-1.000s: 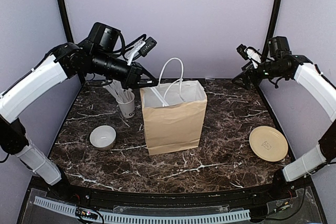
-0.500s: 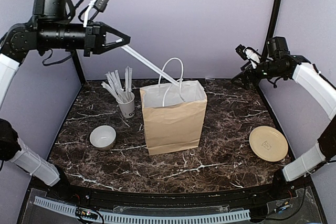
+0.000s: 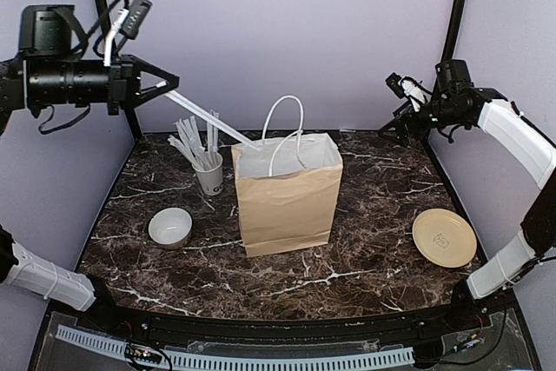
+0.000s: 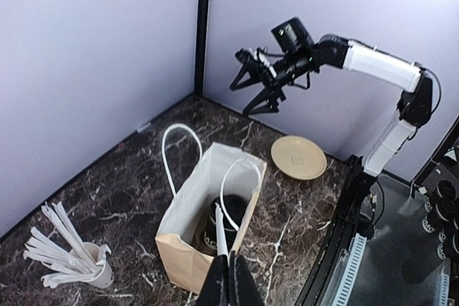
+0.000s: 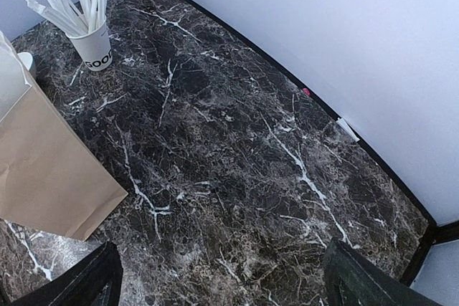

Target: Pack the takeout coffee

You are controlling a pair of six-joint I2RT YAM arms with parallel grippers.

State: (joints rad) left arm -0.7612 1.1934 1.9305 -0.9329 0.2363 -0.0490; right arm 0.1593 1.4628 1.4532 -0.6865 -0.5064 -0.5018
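Coffee [image 4: 207,230] in bag [image 4: 179,247]; stick [image 3: 208,115] in claw [image 3: 172,86]

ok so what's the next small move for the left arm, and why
Probably lower the left gripper to ease the white stick down into the brown bag before letting go: it is shut on the stick, whose tip is only at the bag's open mouth, above the black lidded cup inside.

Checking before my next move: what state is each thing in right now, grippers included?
takeout coffee: inside the bag, dark top showing.
brown paper bag: upright, open, handles up.
white stick: clamped by one end, tip at the bag mouth.
left gripper: shut on the white stick, raised.
right gripper: open, empty, raised.
cup of sticks: upright, holding sticks.
white bowl: upright, empty.
plate: flat, empty.
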